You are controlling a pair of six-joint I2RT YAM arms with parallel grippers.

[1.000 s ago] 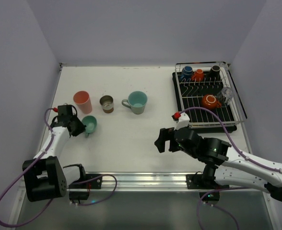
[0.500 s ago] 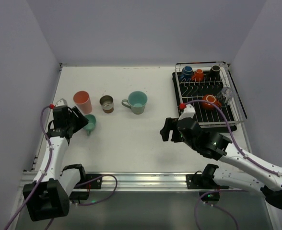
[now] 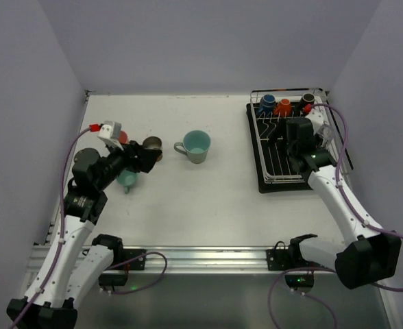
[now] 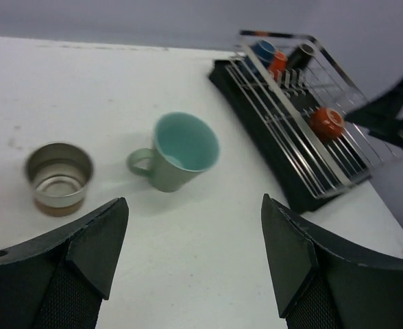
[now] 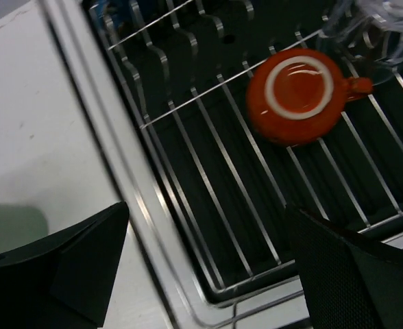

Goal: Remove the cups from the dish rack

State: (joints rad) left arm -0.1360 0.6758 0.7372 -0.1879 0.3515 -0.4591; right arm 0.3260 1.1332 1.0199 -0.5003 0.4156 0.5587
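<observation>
The dish rack [image 3: 275, 164] stands at the table's [image 3: 215, 199] right, holding an upturned orange cup [image 5: 297, 92], a clear glass [image 5: 383, 20] and three far cups [image 3: 282, 107]. An empty teal mug [image 4: 182, 151] and metal cup [image 4: 59, 177] stand outside. The left gripper [image 4: 194, 205] and right gripper [image 5: 205, 226] are both spread, empty.

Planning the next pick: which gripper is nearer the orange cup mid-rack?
Right. The right gripper hangs close above the orange cup; the left gripper is far across the table.

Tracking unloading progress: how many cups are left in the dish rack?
5. Along the far row of the dish rack: blue cup, orange cup, black cup. In its middle: second orange cup, clear glass beside it. The right arm may hide others.
</observation>
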